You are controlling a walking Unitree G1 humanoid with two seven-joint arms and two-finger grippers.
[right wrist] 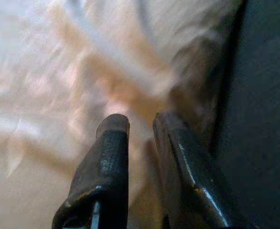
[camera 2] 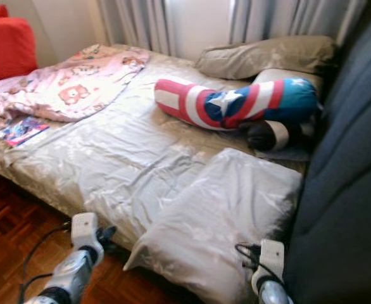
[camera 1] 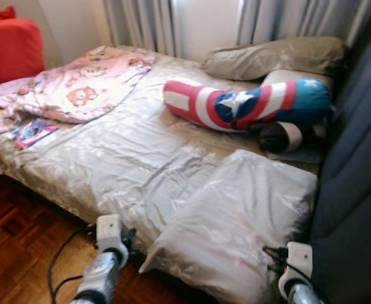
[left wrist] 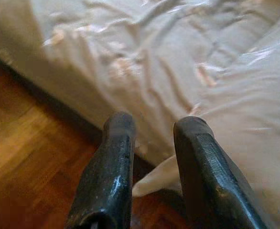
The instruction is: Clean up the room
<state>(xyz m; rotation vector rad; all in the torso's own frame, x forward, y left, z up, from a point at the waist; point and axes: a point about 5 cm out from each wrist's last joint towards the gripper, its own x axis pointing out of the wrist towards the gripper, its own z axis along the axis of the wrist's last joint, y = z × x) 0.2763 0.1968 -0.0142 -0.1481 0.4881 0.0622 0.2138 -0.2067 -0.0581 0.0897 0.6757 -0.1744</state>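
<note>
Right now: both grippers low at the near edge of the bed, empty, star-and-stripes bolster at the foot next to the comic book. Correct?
One thing is off: the star-and-stripes bolster lies at the far end by the pillows, not next to the comic book, as the left eye view shows. The left gripper and right gripper are low at the bed's near edge, empty.

Open sheet [camera 1: 128, 158]: bare between blanket [camera 1: 78, 82] and bolster [camera 1: 249, 101].
Near edge: big pillow [camera 1: 236, 215] overhangs it.
Right side: dark headboard touches the pillow.
Left corner: book [camera 1: 33, 132].
Left arm: cable [camera 1: 62, 250].
</note>
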